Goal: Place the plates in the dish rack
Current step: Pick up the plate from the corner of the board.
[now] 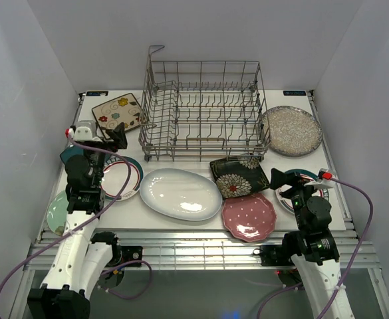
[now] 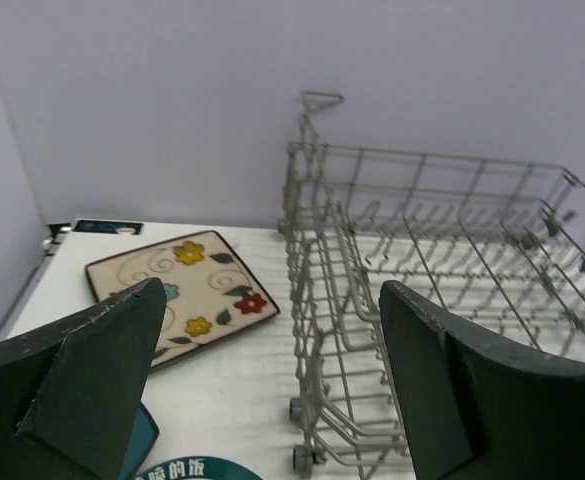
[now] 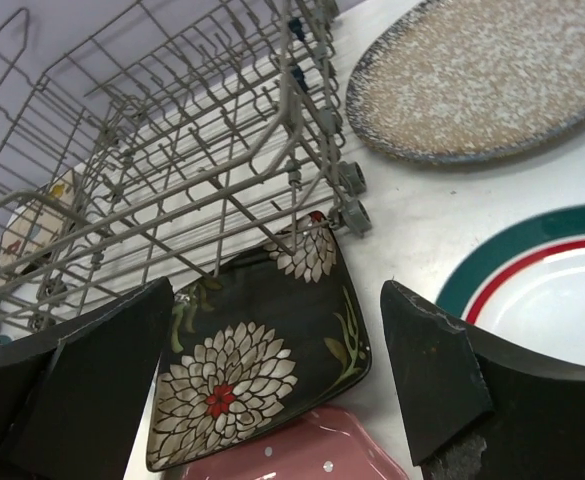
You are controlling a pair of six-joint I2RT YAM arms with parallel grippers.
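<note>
The empty grey wire dish rack (image 1: 204, 109) (image 2: 442, 280) (image 3: 172, 170) stands at the back middle. Plates lie flat around it: cream floral square (image 1: 118, 113) (image 2: 182, 290), speckled grey round (image 1: 290, 129) (image 3: 492, 80), black floral square (image 1: 239, 176) (image 3: 257, 370), white oval (image 1: 181, 194), pink dotted (image 1: 249, 216) (image 3: 292, 450), and teal-rimmed rounds (image 1: 129, 178) (image 3: 542, 290). My left gripper (image 1: 118, 137) (image 2: 272, 390) hovers open by the rack's left front corner. My right gripper (image 1: 282, 179) (image 3: 277, 385) is open above and just right of the black floral plate, holding nothing.
A pale green plate (image 1: 56, 212) and a teal square plate (image 1: 68, 156) sit at the left edge beside the left arm. White walls close in the table on three sides. A tall wire loop (image 1: 155, 50) rises at the rack's back left corner.
</note>
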